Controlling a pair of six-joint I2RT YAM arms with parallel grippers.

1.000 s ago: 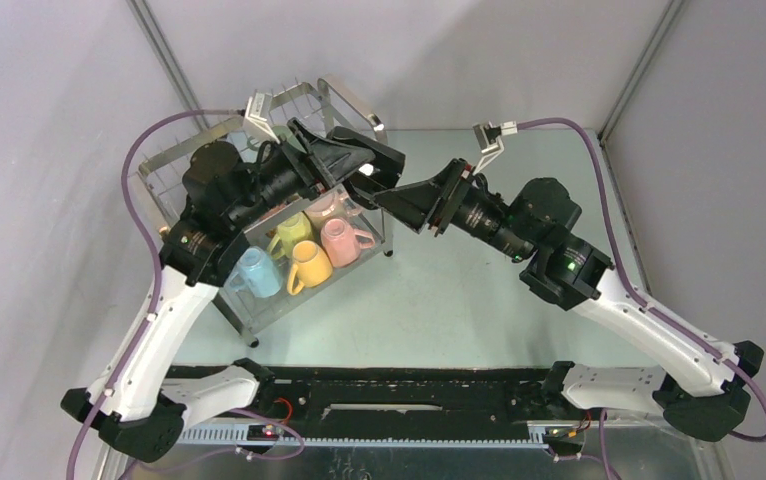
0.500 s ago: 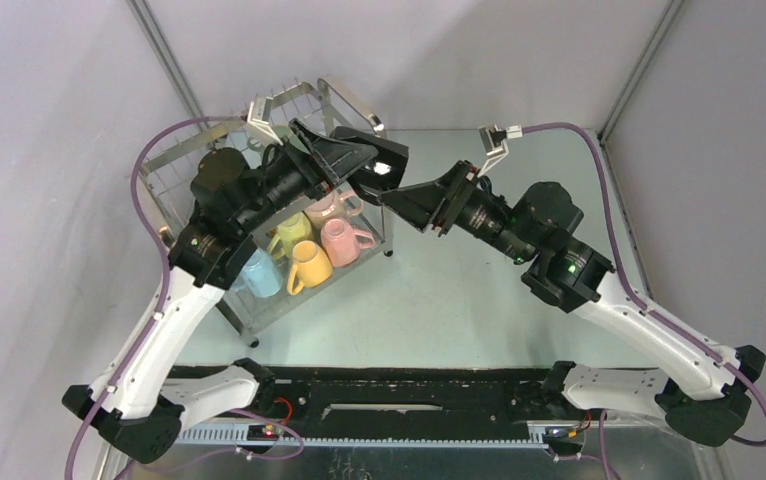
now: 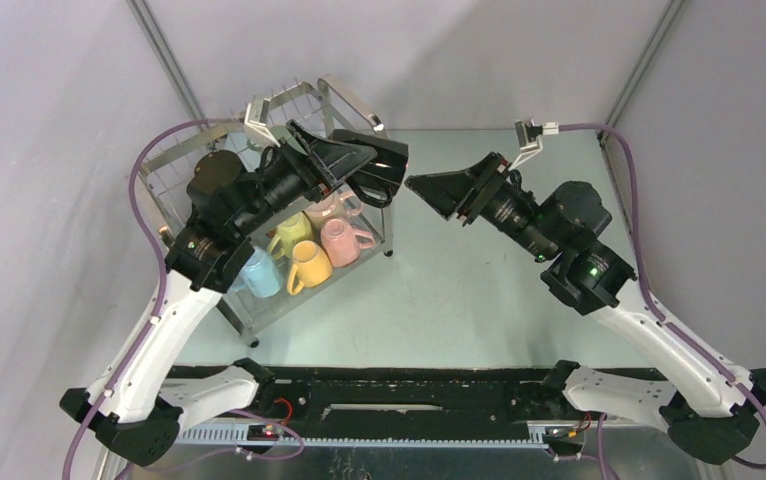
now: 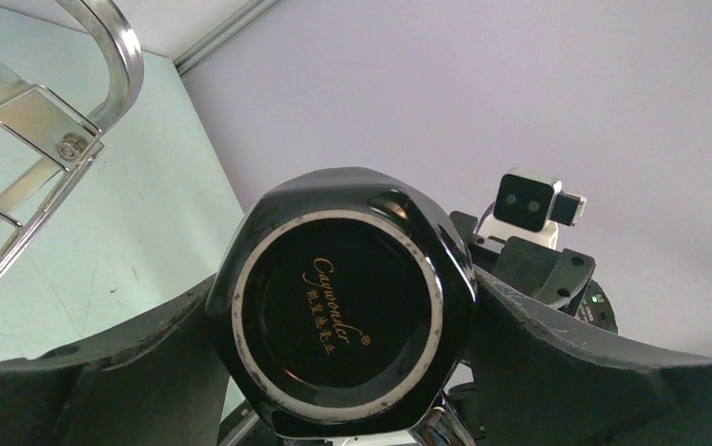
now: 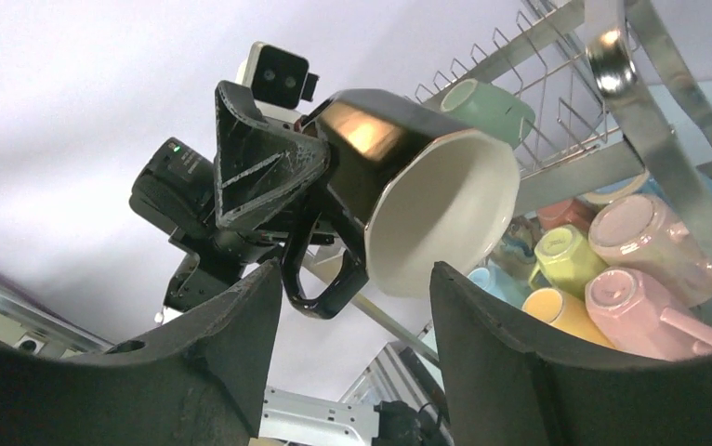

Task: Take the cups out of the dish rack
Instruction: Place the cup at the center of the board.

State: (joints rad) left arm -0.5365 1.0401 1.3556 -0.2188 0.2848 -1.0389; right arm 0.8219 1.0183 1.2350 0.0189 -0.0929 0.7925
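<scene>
Left pincer [image 4: 343, 321]: clamping wide on the black cup [image 4: 352, 204], its two fingers [image 4: 101, 376] pressing opposite sides of the cup and the stamped base facing the wrist camera.
Black cup: hanging in the air on its side, just off the upper right corner of the dish rack [image 3: 354, 100], with its white mouth facing the right arm and its loop handle drooping below.
Right pincer [image 5: 354, 279]: standing with jaws apart and gripping nothing, pointing at the cup's mouth from close by; the overhead view is showing a gap between its tips and the cup.
Dish rack: sitting on the left rear of the desk [image 3: 459, 290], under the left arm.
Lower tier: carrying a pink cup [image 3: 339, 240], a yellow cup [image 3: 309, 265], a lime cup [image 3: 294, 232] and a light blue cup [image 3: 257, 272], all crowding together, with a second pink cup [image 3: 324, 207] lying behind them.
Upper tier: holding a green cup [image 5: 487, 107] among the prongs.
</scene>
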